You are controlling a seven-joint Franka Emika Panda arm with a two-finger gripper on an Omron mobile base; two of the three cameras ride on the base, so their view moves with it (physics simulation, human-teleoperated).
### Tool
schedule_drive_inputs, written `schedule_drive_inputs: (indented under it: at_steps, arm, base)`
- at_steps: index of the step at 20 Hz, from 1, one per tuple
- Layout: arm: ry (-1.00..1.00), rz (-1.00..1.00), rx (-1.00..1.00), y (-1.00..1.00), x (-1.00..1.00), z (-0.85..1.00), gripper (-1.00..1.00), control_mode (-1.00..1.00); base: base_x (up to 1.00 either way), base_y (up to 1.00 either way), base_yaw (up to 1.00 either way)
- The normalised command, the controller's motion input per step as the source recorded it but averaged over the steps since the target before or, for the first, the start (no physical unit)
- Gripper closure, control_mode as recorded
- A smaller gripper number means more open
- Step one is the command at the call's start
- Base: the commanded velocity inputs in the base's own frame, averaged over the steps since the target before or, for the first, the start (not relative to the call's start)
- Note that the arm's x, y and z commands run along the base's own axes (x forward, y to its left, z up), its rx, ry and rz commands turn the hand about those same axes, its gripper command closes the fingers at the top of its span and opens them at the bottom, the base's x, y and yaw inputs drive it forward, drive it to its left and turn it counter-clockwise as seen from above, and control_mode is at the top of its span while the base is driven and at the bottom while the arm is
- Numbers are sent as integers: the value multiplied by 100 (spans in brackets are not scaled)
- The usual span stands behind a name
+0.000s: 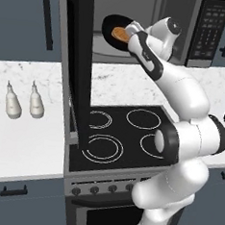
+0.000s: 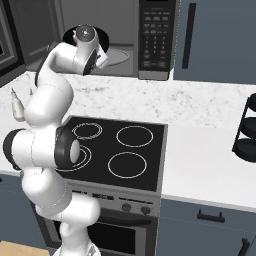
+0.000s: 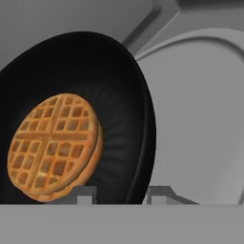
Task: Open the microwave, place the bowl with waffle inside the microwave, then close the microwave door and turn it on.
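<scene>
The bowl with its waffle hangs at the mouth of the microwave, lifted clear of the counter and tipped steeply, so its inside faces the hand camera. The waffle has slid to about 7 o'clock in the bowl and rests against the lower wall; that tilt looks like a result of the rim grip, and it is a risk, since the waffle could slip out.

The gripper holds the bowl by its rim at about 5 o'clock: one fingertip sits inside the bowl and the other outside it, pinching the thin black wall between them. An edge hold like this keeps the hand out of the food and lets the bowl go in first.

At 3 o'clock from the bowl in the hand view lies the round glass plate on the grey oven floor, which I judge to be where the bowl should land. The door stands swung wide at 9 o'clock of the bowl in the left base view, leaving the opening free. The keypad is at 3 o'clock of the opening in the right base view. Below, at 6 o'clock, sits the stove, and two white bottles stand on the counter at its 9 o'clock side.
</scene>
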Motion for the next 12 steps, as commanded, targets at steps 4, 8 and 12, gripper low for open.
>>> schedule_drive_inputs:
  at_steps: [4, 8, 12]
  arm:
    - [0, 0, 0, 0, 1, -6, 100, -100]
    - [-1, 0, 0, 0, 0, -1, 100, -100]
    - [0, 0, 0, 0, 0, 0, 100, -100]
  base:
    - [0, 0, 0]
    - [0, 0, 0]
    - [0, 0, 0]
